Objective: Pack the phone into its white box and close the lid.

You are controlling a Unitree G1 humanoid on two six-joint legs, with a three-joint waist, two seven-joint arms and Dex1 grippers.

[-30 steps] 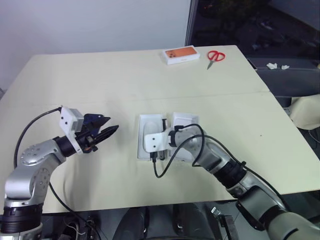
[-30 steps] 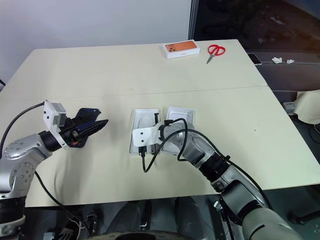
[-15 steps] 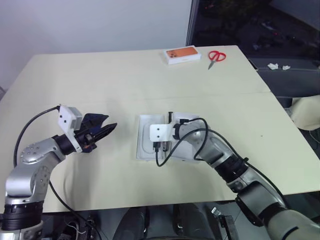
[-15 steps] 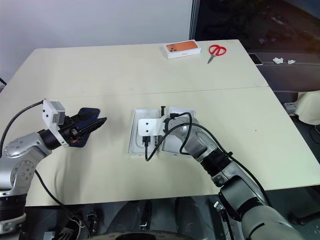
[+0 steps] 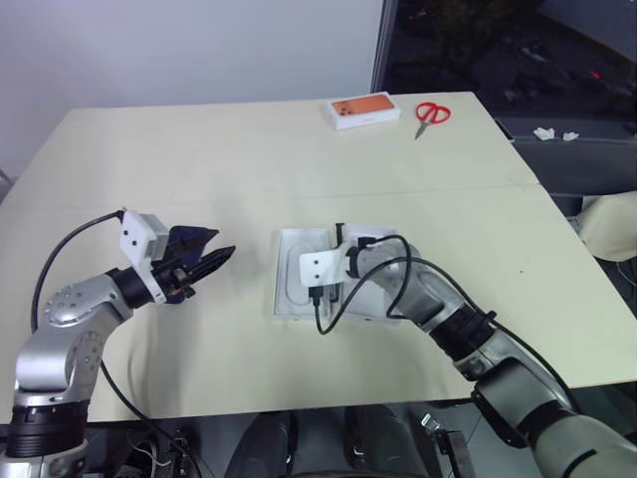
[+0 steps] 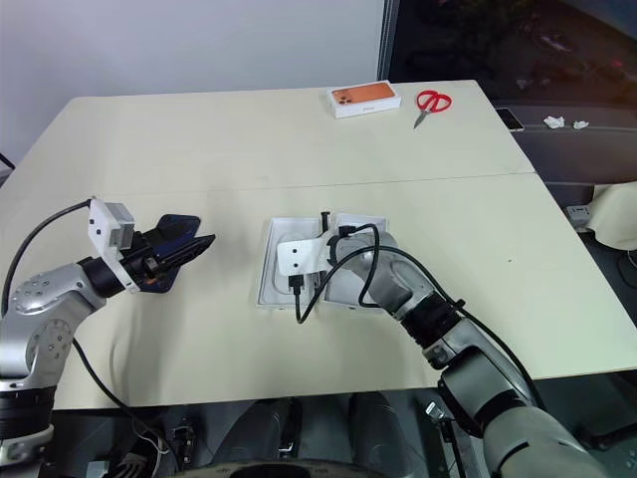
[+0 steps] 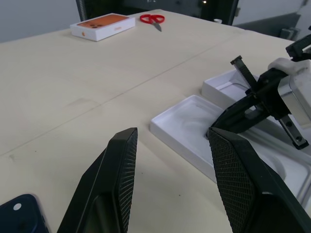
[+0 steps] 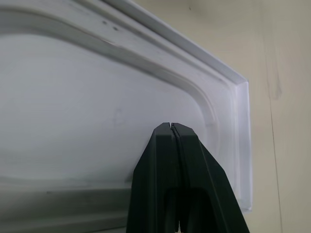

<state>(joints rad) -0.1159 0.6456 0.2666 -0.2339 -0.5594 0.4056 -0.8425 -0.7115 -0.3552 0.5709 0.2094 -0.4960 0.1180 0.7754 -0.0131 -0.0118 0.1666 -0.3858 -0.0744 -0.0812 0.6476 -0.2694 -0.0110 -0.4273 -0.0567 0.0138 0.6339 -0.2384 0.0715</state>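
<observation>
1. Resting on the counter, the white box lies open mid-surface, the lid touching its right side.
2. Right pincer, pressed together, points into the box's white recess.
3. Left pincer hangs spread beside the phone.

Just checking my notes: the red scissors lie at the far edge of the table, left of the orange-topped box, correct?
Not quite. The red scissors do lie near the far edge of the table, but right of the orange-topped box, not left. The left eye view shows it.
</observation>
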